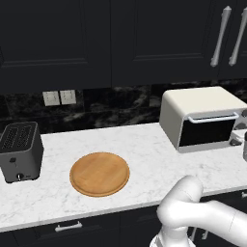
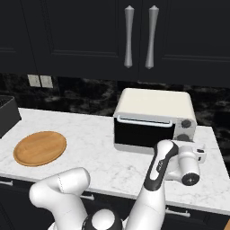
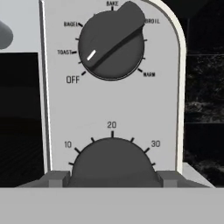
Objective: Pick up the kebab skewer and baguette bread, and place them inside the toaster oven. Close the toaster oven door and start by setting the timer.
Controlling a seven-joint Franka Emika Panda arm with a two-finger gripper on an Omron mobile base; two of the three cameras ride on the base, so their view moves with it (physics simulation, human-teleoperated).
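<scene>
The toaster oven (image 1: pixel 202 118) stands at the right of the left base view on the white marble counter (image 1: pixel 144 154), its long side running across the frame and its front turned toward the camera and slightly right; in the right base view it sits at centre right, front facing the camera. The toaster oven door (image 2: pixel 143 131) is shut, a dark glass panel lying upright and wide, its white bar handle (image 2: pixel 146 120) running level along the top edge.

The gripper (image 2: pixel 203 153) is at the oven's control panel, right of the door in the right base view. In the hand view the two finger tips (image 3: pixel 54 178) flank the lower timer knob (image 3: pixel 113 164) at the bottom centre, one on each side, half closed about it; whether they press it cannot be told. The upper mode knob (image 3: pixel 113 43) points its white mark lower left, between TOAST and OFF.

A round wooden board (image 1: pixel 100 173) lies lower centre in the left base view; a dark grey slot toaster (image 1: pixel 19 150) stands at the left edge.
</scene>
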